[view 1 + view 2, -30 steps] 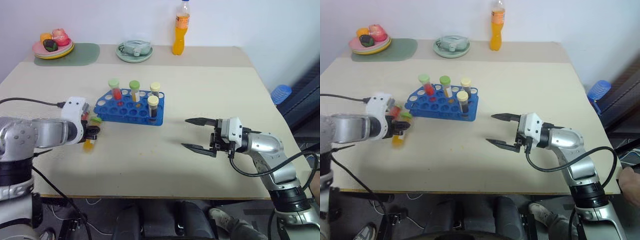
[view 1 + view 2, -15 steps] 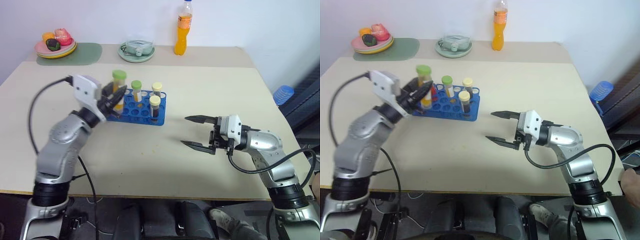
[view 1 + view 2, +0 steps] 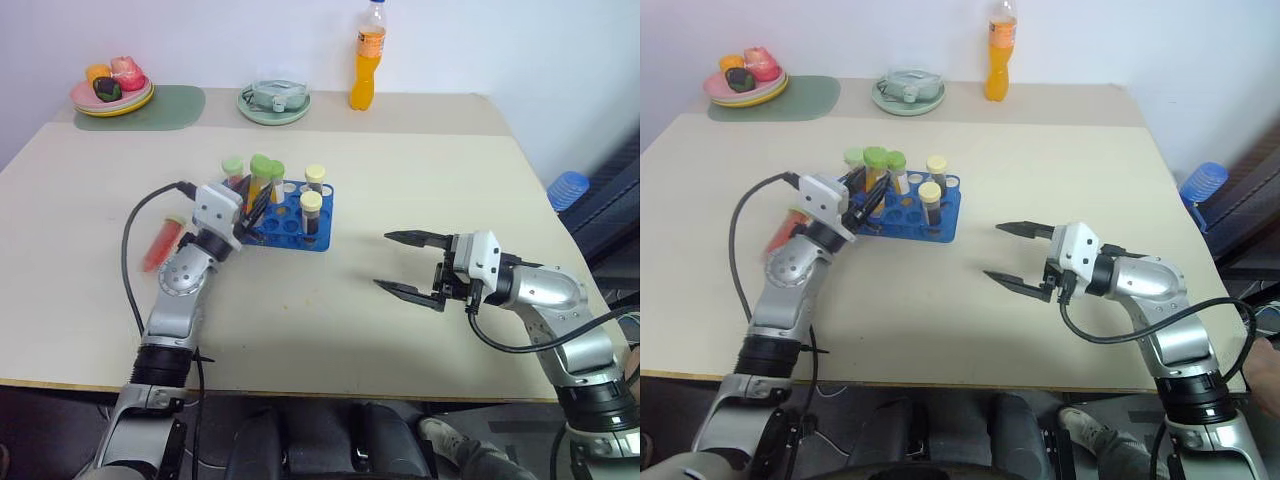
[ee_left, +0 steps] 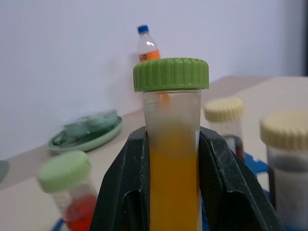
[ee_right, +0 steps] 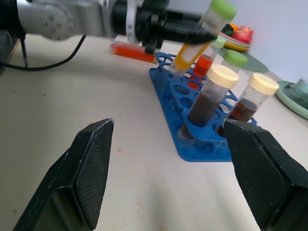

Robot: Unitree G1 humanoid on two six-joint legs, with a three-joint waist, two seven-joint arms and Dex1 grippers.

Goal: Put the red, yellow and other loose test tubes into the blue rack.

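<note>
The left fingers (image 4: 120, 192) clamp a test tube (image 4: 172, 159) between them, its cap standing clear above their tips, over the near-left end of the rack (image 3: 285, 228) on the counter (image 3: 400, 200). Beyond those fingers, four more tubes stand in the rack. Another tube (image 3: 162, 245) lies on the counter left of them. The right fingers (image 5: 91, 168) spread wide apart, the rack ahead of them.

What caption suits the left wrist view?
Left gripper holding a yellow test tube above the blue rack.
</note>
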